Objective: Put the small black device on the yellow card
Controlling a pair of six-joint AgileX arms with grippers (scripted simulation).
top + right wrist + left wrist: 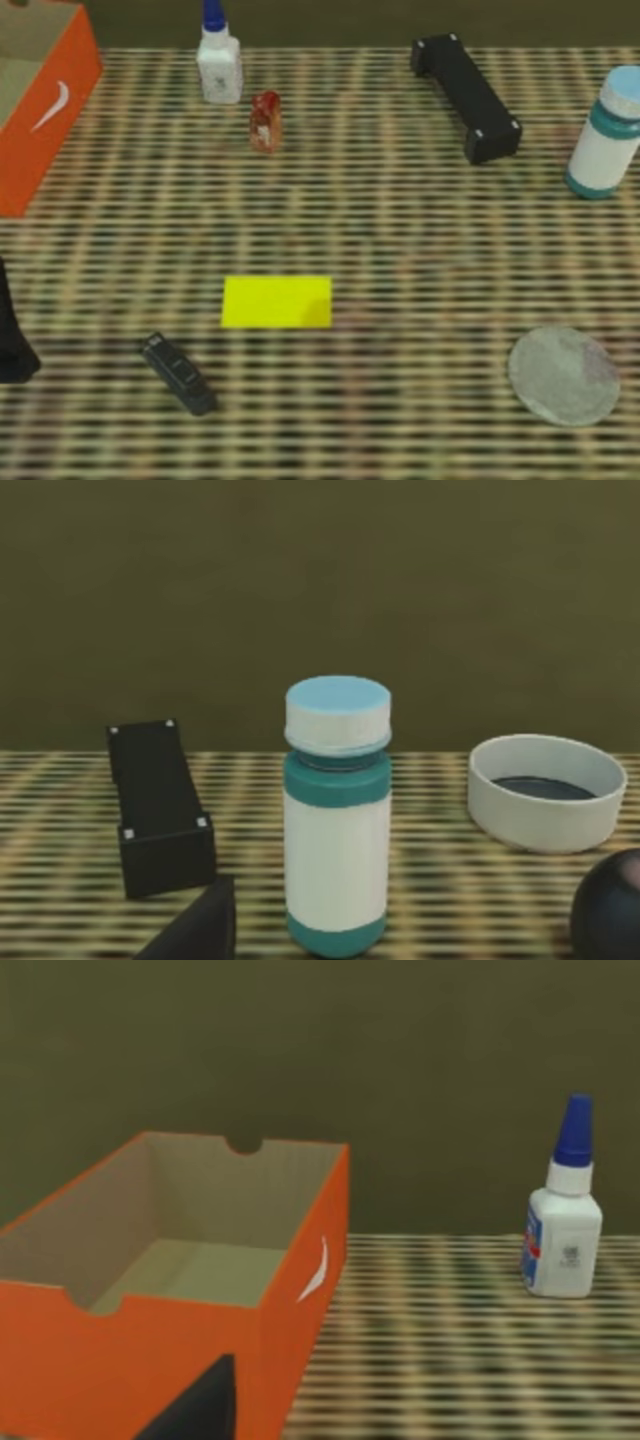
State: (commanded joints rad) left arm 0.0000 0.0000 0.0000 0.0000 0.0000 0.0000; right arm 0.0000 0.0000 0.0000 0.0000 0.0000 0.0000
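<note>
The small black device (179,373) lies flat on the woven mat at the front left, slanted, a short way down-left of the yellow card (277,302). The card lies flat near the middle, with nothing on it. My left gripper (12,345) is a dark shape at the table's left edge, well left of the device and apart from it. Neither thing shows in the wrist views. My right arm is out of the top view; a dark piece of its gripper (200,925) shows at its wrist view's edge.
An orange shoebox (40,100) stands at the back left. A glue bottle (219,60) and a small red bottle (265,121) are behind the card. A long black bar (466,97) and a white-and-teal bottle (607,135) stand back right. A grey disc (563,376) lies front right.
</note>
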